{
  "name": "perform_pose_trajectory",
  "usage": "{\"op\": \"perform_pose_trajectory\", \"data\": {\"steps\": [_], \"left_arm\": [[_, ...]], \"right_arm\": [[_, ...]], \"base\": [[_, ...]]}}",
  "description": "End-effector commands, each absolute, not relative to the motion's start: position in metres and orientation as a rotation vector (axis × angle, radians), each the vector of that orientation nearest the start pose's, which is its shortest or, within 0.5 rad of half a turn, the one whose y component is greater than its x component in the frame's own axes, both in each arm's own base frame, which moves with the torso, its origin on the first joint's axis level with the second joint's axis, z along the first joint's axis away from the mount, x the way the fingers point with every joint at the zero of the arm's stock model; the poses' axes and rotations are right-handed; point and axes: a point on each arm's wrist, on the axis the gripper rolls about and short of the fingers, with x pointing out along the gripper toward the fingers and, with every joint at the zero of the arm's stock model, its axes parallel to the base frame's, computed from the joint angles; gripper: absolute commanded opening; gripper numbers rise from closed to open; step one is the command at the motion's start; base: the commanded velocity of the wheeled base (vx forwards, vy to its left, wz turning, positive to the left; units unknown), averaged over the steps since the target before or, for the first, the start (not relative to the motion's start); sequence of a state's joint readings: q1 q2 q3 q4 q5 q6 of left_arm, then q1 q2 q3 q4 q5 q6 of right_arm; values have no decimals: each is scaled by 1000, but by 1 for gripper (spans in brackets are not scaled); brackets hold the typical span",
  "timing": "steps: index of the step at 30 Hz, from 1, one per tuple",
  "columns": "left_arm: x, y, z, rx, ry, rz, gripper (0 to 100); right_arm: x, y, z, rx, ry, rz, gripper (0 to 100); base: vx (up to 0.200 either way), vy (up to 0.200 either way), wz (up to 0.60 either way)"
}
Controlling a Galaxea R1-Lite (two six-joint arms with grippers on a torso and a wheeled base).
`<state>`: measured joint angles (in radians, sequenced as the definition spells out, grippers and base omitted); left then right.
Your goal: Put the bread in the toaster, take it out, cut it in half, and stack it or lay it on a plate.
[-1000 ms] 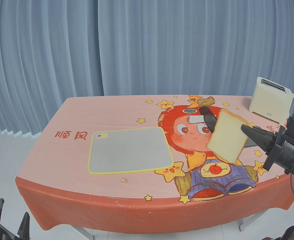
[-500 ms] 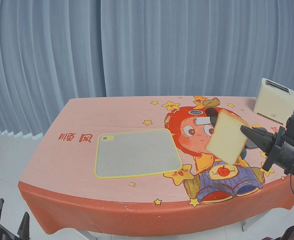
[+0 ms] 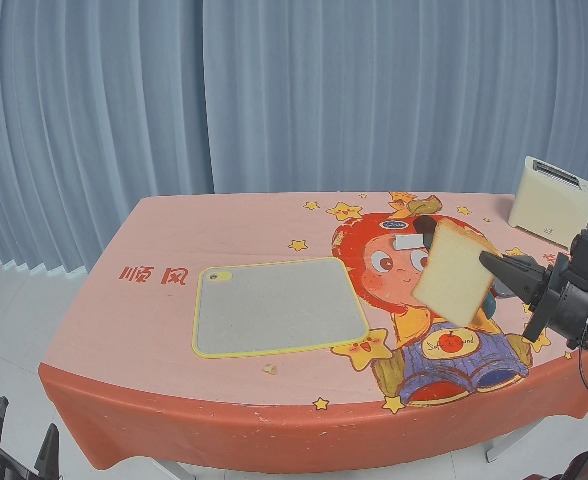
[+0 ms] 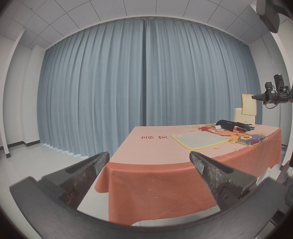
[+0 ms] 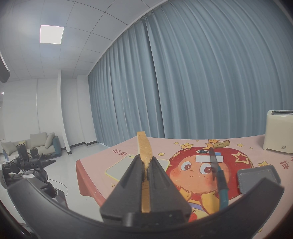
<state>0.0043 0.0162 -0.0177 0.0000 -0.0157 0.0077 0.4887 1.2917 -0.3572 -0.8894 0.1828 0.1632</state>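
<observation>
Cream toaster (image 3: 551, 203) stands apart from bread (image 3: 450, 275) clamped in right pincer (image 3: 486, 257).

This is a staged test room in an office-type building rather than a home kitchen: a pleated blue-grey curtain (image 3: 307, 81) hangs the full height of the room behind a tabletop (image 3: 207, 228) draped in cartoon-print cloth (image 3: 274, 435). Overhead is a grid of ceiling tiles (image 5: 86, 14) with a flat panel light (image 5: 51, 34), the floor (image 4: 36, 163) is pale tile, the walls (image 4: 16, 93) are plain white, and a sofa (image 5: 35, 140) sits in a far corner. The kitchen touches are props on the cloth — a toaster (image 3: 552, 201) and a cutting board (image 3: 277, 307).
</observation>
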Motion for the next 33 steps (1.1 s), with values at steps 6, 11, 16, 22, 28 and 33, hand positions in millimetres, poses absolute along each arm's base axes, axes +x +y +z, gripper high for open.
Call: {"op": "perform_pose_trajectory", "data": {"steps": [6,11,16,22,28,33], "left_arm": [[-23,0,76,9,1,-12,100],[-23,0,76,9,0,-12,100],[-23,0,76,9,0,-12,100],[-23,0,76,11,1,-12,100],[-23,-1,76,12,1,-14,100],[-23,-1,76,11,1,-14,100]], "right_arm": [[171,96,181,163,141,659,0],[171,103,176,173,169,652,0],[168,113,175,239,204,677,0],[174,123,168,292,268,685,0],[180,139,163,415,353,705,0],[183,148,161,503,402,708,0]], "base": [[0,33,0],[0,0,0],[0,0,0],[0,0,0],[0,0,0],[0,0,0]]}}
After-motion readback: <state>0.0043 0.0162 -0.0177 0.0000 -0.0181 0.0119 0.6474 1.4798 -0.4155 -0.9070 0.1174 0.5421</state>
